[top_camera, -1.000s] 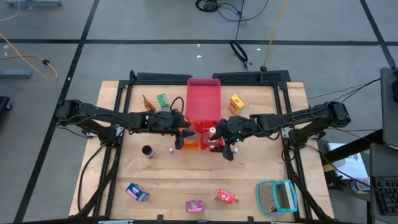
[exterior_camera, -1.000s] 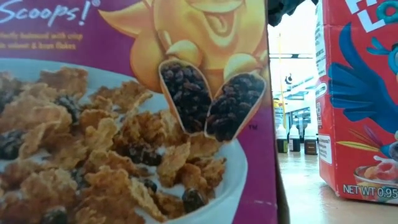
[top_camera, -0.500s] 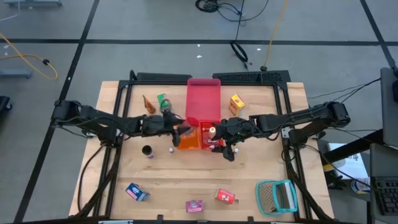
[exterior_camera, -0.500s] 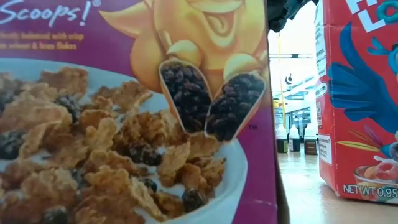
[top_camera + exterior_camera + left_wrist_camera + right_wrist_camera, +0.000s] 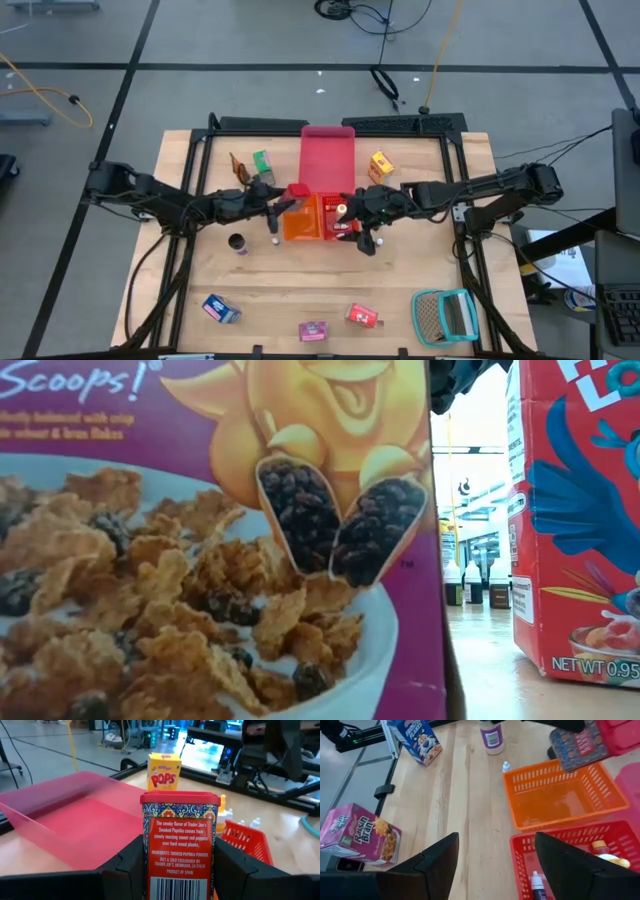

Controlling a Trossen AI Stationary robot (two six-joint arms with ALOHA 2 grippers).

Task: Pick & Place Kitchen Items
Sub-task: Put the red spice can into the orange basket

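Note:
My left gripper (image 5: pixel 285 200) (image 5: pixel 180 865) is shut on a red paprika tin (image 5: pixel 297 190) above the far edge of the orange tray (image 5: pixel 303 222). My right gripper (image 5: pixel 362 238) (image 5: pixel 505 865) is open and hovers over the near edge of the red tray (image 5: pixel 340 215), which holds small bottles (image 5: pixel 537 882). On the table lie a green box (image 5: pixel 261 160), a cone (image 5: pixel 237 165), a yellow box (image 5: pixel 380 165), a dark can (image 5: pixel 237 242), a tiny white bottle (image 5: pixel 274 241), and blue (image 5: pixel 220 308), pink (image 5: pixel 313 330) and red (image 5: pixel 362 316) boxes. My left gripper pinches the paprika tin by the two narrow sides of its lower body (image 5: pixel 150 870), one finger (image 5: pixel 127 867) on each side. The fingers come level from the table's left. The tin (image 5: pixel 580 742) is lifted clear above the orange tray (image 5: pixel 565 795).
A large pink tray (image 5: pixel 327 160) lies behind the two small trays. A teal mesh basket (image 5: pixel 445 315) sits at the near right corner. In the low view a Raisin Bran box (image 5: pixel 200 560) and a red cereal box (image 5: pixel 580 510) block most of the table.
My left gripper, holding the tin, has drawn back toward the table's left and a little toward the far edge, uncovering the orange tray. The right arm has kept still.

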